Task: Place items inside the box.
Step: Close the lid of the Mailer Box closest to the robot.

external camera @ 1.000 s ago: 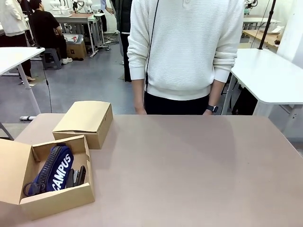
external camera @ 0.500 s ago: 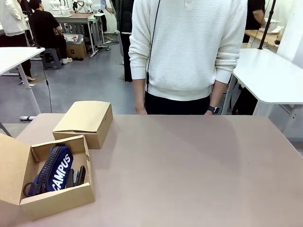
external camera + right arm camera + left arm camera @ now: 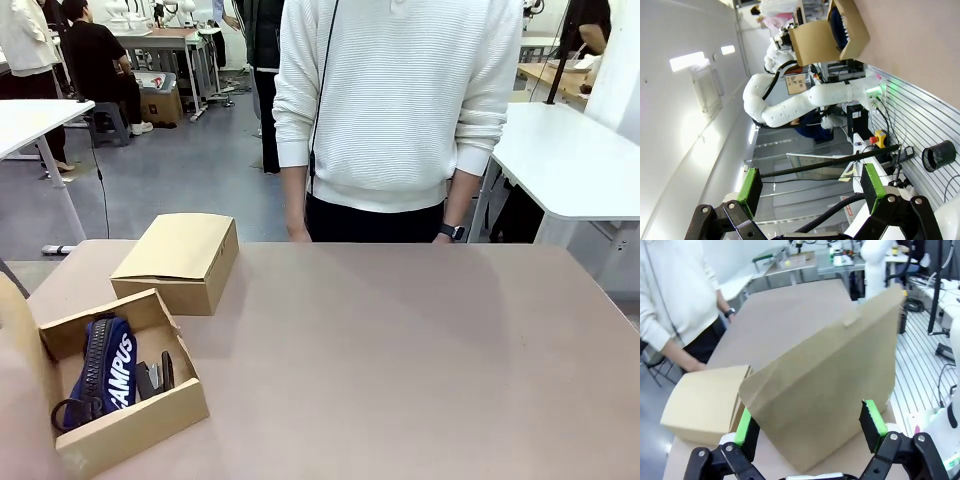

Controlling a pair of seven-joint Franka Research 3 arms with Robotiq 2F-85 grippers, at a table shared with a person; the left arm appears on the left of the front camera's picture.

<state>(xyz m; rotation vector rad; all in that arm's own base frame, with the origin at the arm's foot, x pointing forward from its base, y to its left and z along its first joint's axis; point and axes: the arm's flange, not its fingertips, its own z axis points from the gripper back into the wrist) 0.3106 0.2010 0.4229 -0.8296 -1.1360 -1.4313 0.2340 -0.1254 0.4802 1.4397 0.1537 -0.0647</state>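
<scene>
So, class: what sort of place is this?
Probably a robotics lab: other white worktables behind the person, a white robot arm on its mount, cardboard boxes set out on the table.

the open box (image 3: 130,425) runs off the picture's lower left edge; its raised lid (image 3: 825,390) hides the contents from the left wrist view.

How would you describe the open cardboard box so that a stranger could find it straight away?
On the brown table, look to the near left corner. The open cardboard box sits there in front of a closed cardboard box. Unlike that one, it shows a navy "CAMPUS" pencil case inside.
</scene>
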